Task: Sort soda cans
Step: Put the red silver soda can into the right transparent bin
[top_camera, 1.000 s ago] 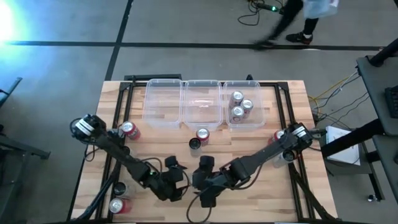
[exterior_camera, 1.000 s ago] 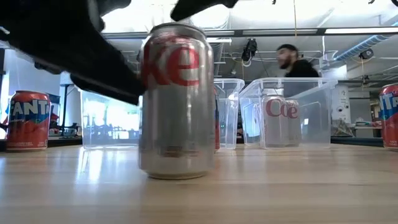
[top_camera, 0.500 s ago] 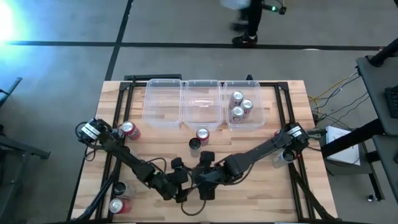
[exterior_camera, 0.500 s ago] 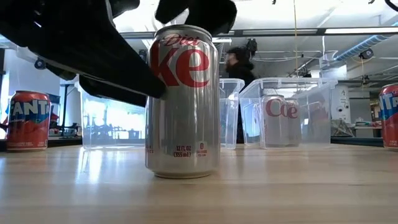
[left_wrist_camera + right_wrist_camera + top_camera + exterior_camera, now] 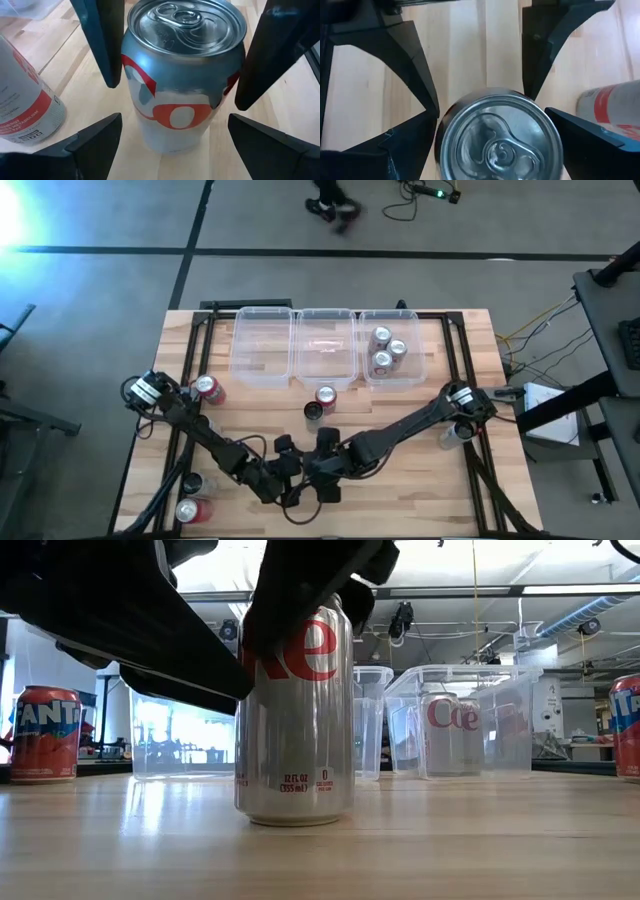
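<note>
At the front middle of the table: both arms meet around one silver can point(image 5: 295, 720). It stands upright on the wood.
What changed: a second ago the grippers were already close together and the can stood upright. The right arm has since come down over the can.
Right gripper point(image 5: 492, 112): its fingers sit close against both sides of the can. It is still open and is not holding it.
Left gripper point(image 5: 174, 120): its fingers are wide and do not touch the can.
What this means: I think the can is about to be gripped by the right arm, ready to go to a bin.
Bins: three clear bins point(image 5: 265, 345) wait at the back. The right-hand one has three silver cans point(image 5: 385, 348).
In the way: a can standing up point(image 5: 25, 95) is just beside it. A red can point(image 5: 326, 395) and a black can point(image 5: 314, 411) stand between it and the bins.
Other cans: a red one point(image 5: 207, 388) stands at the left.
</note>
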Controlling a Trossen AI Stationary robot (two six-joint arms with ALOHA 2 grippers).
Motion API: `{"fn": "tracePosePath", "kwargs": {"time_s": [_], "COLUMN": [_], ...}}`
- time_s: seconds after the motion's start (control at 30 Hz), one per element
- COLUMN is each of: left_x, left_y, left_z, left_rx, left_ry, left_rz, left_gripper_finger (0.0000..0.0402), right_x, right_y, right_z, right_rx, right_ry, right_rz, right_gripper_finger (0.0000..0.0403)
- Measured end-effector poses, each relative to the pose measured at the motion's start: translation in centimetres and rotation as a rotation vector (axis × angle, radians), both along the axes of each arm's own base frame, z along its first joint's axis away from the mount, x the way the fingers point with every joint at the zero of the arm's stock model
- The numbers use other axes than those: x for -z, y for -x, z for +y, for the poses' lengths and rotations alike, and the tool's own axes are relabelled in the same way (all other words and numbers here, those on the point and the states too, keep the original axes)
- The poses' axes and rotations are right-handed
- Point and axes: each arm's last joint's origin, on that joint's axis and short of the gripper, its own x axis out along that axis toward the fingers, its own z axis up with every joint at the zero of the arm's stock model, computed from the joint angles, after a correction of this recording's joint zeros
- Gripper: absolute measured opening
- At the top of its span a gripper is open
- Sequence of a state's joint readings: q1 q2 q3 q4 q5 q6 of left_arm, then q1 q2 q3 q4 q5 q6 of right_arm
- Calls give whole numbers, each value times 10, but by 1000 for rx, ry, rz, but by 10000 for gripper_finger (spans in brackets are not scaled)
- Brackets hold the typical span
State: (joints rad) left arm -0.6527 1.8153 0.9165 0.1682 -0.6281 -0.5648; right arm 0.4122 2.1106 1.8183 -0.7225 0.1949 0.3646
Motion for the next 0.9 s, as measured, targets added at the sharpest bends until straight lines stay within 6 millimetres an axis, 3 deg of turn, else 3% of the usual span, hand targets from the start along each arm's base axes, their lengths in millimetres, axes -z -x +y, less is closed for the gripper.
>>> {"fn": "tracePosePath", "kwargs": {"time_s": [0.2,0.4,0.57,0.67,0.9], "left_x": [0,1,-11,-27,-41], "left_y": [1,4,16,23,30], "left_z": [-1,-3,-2,-1,-3], "left_rx": [3,33,61,111,152], "left_ry": [1,-17,-47,-9,25], "left_rz": [0,30,77,98,78], "left_gripper_finger": [349,349,349,349,349], "right_x": [0,0,-8,-27,-107], "right_y": [0,0,-1,4,31], "right_z": [0,0,-1,-1,-14], "right_rx": [13,26,7,-38,-53], "right_ry": [-7,-14,-40,-17,13], "right_rz": [-1,-3,21,43,-41], "right_gripper_finger": [360,299,294,294,294]}}
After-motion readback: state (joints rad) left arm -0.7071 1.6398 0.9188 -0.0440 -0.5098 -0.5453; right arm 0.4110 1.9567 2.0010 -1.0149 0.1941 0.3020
